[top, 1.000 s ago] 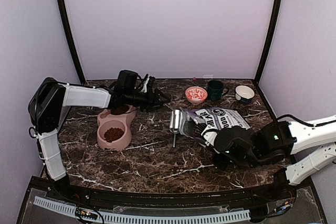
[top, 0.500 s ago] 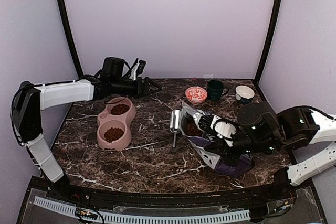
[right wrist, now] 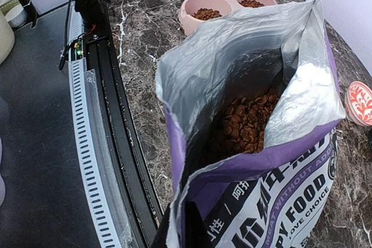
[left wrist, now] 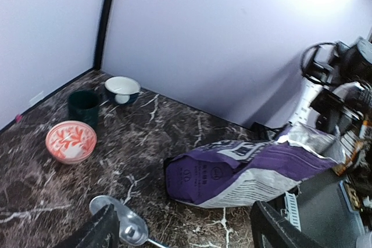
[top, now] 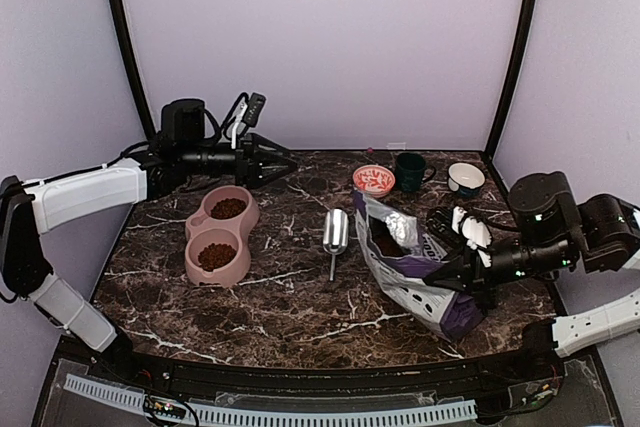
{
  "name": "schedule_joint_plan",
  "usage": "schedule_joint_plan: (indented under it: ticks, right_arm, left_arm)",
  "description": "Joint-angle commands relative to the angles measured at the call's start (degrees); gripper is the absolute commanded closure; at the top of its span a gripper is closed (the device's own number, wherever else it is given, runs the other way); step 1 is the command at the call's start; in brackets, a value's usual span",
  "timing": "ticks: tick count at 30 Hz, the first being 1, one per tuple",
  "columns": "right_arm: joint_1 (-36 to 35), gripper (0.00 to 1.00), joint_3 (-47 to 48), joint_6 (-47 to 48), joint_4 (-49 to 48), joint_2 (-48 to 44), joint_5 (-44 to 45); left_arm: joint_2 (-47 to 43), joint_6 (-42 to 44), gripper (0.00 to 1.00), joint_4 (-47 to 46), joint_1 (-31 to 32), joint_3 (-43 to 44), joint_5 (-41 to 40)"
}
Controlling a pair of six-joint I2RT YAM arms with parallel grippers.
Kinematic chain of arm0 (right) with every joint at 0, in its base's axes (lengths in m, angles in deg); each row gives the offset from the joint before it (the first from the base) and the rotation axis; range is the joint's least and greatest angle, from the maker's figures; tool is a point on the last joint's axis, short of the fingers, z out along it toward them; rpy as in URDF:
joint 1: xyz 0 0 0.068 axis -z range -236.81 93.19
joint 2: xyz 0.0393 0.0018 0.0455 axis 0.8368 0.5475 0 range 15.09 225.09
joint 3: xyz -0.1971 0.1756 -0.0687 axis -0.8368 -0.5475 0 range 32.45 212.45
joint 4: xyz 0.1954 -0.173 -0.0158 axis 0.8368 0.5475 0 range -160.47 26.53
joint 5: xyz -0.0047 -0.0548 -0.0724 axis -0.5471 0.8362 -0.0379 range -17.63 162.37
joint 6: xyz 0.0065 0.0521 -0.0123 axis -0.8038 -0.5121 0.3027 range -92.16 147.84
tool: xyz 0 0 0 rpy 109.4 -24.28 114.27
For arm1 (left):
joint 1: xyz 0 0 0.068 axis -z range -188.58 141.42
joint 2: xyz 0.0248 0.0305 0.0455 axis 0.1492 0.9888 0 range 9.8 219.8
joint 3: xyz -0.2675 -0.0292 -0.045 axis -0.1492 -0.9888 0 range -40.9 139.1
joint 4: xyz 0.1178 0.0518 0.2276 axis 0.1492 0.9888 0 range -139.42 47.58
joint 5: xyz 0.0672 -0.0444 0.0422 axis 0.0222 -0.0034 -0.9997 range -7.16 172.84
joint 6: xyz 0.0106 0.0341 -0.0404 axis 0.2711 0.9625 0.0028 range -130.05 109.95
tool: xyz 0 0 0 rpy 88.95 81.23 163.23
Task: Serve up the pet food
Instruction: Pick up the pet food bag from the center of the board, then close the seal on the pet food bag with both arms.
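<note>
Pet food (right wrist: 247,123) shows as reddish-brown kibble inside the open purple-and-white bag (top: 420,277), which stands tilted at the right of the table. My right gripper (right wrist: 192,233) is shut on the bag's right edge, by the opening. More pet food (top: 217,255) fills both cups of the pink double bowl (top: 240,232) at the left. My left gripper (top: 285,164) hovers open and empty high above the left of the table, about level with the bowl. A metal scoop (top: 334,235) lies between bowl and bag.
A red patterned bowl (top: 373,180), a dark green mug (top: 410,169) and a white-lined bowl (top: 465,178) stand along the back right. A black rail with a white toothed strip (right wrist: 93,161) runs along the table's near edge.
My right gripper has lifted the bag from lying flat to upright and drawn it rightward. My left arm has risen away from the bowl toward the back left, its jaws widening.
</note>
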State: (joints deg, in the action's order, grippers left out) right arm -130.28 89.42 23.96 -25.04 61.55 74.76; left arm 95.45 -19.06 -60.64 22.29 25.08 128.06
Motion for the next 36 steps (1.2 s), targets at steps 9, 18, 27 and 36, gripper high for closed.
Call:
schedule_joint_plan:
  ticks: [9,18,27,36]
  right_arm:
    - [-0.4,1.00,8.5,1.8,-9.7,-5.5,-8.5]
    - [-0.5,1.00,8.0,1.8,-9.7,-5.9,-8.3]
    - [-0.5,1.00,7.0,1.4,-10.0,-6.4,-7.6]
    - [-0.4,1.00,6.3,1.1,-10.4,-7.2,-6.6]
  left_arm:
    - [5.7,15.2,0.24,-16.4,6.8,2.5,22.5]
    - [17.3,6.0,0.33,-27.8,11.4,10.1,28.1]
    - [22.2,3.1,0.48,-28.3,14.6,14.5,30.7]
    - [25.7,2.0,0.62,-26.1,16.1,17.7,31.8]
